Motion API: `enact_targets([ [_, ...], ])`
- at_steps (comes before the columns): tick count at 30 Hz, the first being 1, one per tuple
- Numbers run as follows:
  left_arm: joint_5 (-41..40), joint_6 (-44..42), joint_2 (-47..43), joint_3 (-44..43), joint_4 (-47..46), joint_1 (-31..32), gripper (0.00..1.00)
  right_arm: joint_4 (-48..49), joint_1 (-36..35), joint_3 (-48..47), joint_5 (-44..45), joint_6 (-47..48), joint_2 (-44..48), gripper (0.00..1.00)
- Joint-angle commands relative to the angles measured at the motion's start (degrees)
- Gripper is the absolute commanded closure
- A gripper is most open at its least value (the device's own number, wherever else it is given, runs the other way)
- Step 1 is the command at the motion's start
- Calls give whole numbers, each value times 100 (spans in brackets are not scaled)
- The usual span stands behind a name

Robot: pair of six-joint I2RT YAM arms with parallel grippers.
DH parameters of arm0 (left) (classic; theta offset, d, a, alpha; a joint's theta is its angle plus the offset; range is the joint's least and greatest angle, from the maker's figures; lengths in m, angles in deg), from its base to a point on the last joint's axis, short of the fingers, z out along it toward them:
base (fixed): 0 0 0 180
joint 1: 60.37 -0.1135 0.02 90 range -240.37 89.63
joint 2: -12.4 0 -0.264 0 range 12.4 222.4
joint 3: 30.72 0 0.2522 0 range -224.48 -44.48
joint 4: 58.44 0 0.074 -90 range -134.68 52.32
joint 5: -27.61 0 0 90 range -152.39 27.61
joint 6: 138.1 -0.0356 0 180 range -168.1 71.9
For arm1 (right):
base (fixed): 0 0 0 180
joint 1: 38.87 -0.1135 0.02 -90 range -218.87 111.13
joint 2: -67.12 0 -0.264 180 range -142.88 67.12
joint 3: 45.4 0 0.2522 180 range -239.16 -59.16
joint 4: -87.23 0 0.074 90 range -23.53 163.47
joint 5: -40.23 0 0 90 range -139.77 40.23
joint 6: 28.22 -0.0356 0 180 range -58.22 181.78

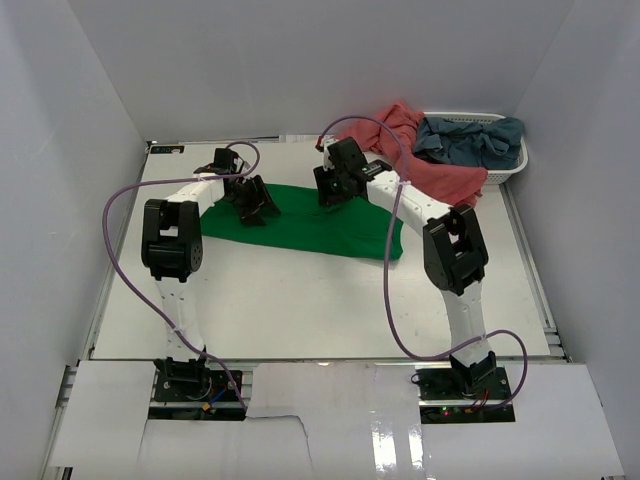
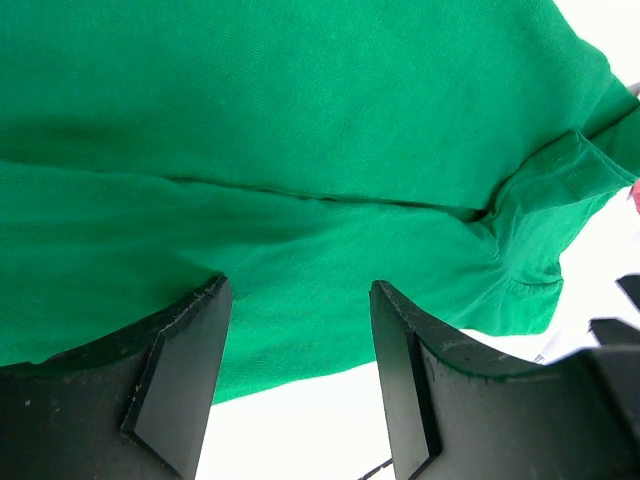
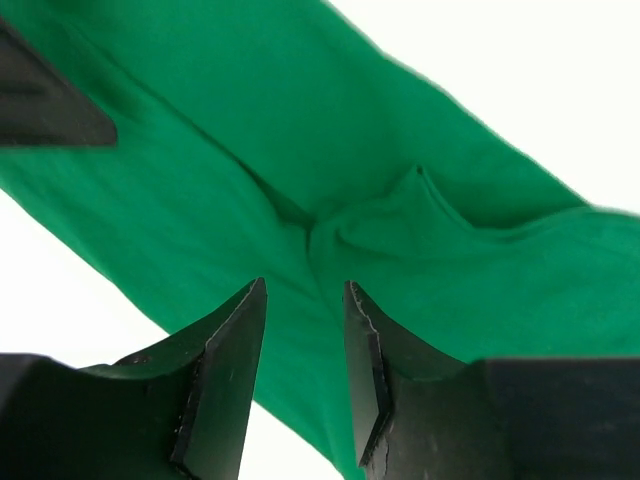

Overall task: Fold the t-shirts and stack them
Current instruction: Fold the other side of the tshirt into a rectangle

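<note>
A bright green t-shirt lies on the white table, folded into a long strip. My left gripper hangs over its left end, open, with nothing between its fingers; the left wrist view shows green cloth and its near hem under the gripper. My right gripper is over the strip's back edge near the middle. Its jaws stand partly apart above a crease in the green cloth, and the gripper holds nothing. A salmon-pink t-shirt spills from the basket onto the table. A grey-blue t-shirt lies in the basket.
The white slatted basket stands at the back right corner. White walls close in the table on three sides. Purple cables loop off both arms. Bare tabletop lies in front of the green shirt.
</note>
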Motion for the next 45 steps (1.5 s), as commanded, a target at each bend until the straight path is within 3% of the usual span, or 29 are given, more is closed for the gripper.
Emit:
enact_targets([
  [1,-9,-103,-375,-37,60,22,32,-271,71,-678,-83,-451,-238,57],
  [12,17,-112,-349,-133,112,22,32,-833,141,-1629,145,-1338,-977,56],
  [17,0,-112,-305,-186,139,22,32,-1115,141,-1795,636,-1532,-1179,56],
  [38,0,-200,-182,-230,183,22,32,-1168,185,-2094,1015,-1392,-1689,54],
  [45,17,-200,-155,-248,191,22,32,-1036,246,-2095,1059,-1339,-1724,58],
])
